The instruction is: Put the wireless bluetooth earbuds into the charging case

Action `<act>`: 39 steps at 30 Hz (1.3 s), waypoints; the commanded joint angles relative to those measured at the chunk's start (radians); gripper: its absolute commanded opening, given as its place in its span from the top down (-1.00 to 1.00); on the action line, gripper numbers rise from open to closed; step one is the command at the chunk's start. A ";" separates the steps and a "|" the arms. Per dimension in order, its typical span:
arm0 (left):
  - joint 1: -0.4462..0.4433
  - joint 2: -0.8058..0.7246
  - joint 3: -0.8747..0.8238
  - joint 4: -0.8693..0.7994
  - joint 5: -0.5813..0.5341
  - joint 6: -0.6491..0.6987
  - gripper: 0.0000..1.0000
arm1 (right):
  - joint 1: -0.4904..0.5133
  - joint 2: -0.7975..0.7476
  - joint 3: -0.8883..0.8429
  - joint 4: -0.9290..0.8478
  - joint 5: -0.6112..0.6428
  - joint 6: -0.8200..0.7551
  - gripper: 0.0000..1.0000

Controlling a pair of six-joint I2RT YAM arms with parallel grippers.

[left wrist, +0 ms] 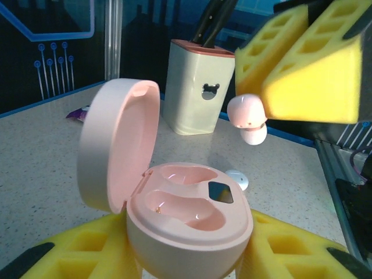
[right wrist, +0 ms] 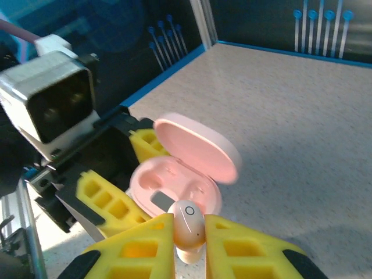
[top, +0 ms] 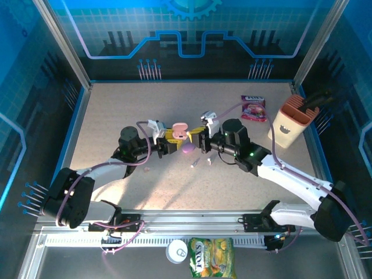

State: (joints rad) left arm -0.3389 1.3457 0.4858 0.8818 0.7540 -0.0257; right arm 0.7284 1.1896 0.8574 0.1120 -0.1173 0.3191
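Up close, left fingers point(left wrist: 75, 250) clamp the open case point(left wrist: 192, 224); right fingers point(right wrist: 136, 247) pinch an earbud point(right wrist: 189, 224).

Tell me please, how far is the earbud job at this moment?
Done: the left gripper holds the pink case, lid open. In hand: the right gripper pinches a pink earbud in the air near it. Left: both wells are empty; no earbud is seated yet.

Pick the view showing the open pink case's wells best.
Left wrist: the pink case sits close, lid up, both wells facing the lens. Right wrist sees it from above, partly behind the earbud. In top external it is tiny.
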 commanded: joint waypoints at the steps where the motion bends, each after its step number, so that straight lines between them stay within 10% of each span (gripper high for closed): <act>1: -0.009 0.002 -0.018 0.059 0.051 0.012 0.20 | 0.013 0.028 0.053 0.071 -0.045 -0.029 0.68; 39: -0.010 -0.029 -0.013 0.127 0.025 -0.070 0.21 | 0.015 0.090 0.005 0.061 -0.021 -0.038 0.61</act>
State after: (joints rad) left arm -0.3435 1.3445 0.4725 0.9665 0.7757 -0.0803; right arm 0.7334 1.2831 0.8783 0.1646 -0.1432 0.2958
